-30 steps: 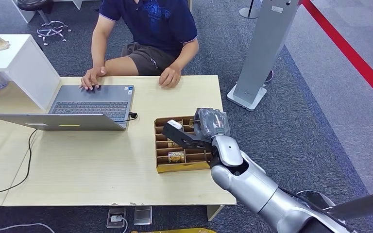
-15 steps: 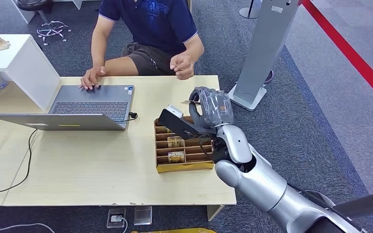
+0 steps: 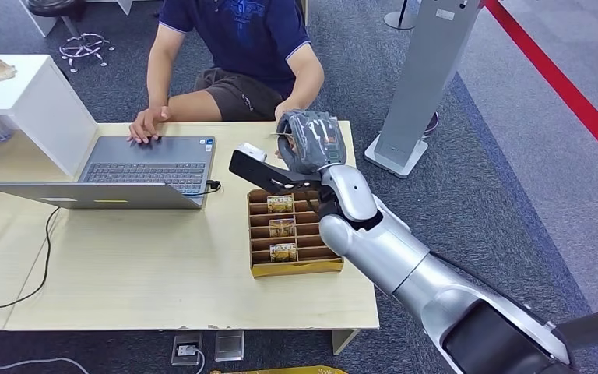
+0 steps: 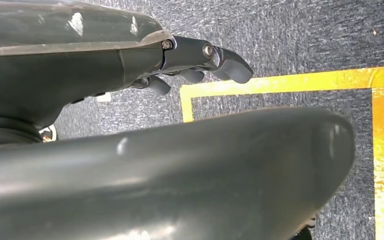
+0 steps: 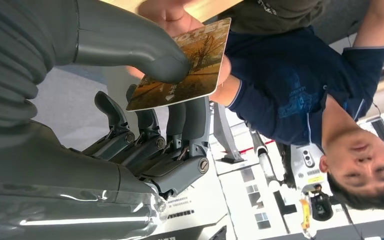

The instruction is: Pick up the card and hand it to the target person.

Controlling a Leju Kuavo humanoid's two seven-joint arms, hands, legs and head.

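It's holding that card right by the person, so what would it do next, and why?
Probably hold steady, then let go. The right hand pinches the card under its thumb, and the person's hand lies just behind the card; whether they have gripped it is unclear.

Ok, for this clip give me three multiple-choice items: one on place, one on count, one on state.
1. Where does the cardboard organizer sit?
A. on the table's right part
B. on the laptop
C. on the floor

2. How many cards remain in the organizer?
A. none
B. three
C. six

3. What is the right hand doing?
A. hanging empty
B. pressing laptop keys
C. holding a card toward the person

Answers: 1 A, it rests right of the laptop; 2 B, three show in its slots; 3 C, thumb pins the card against the fingers.
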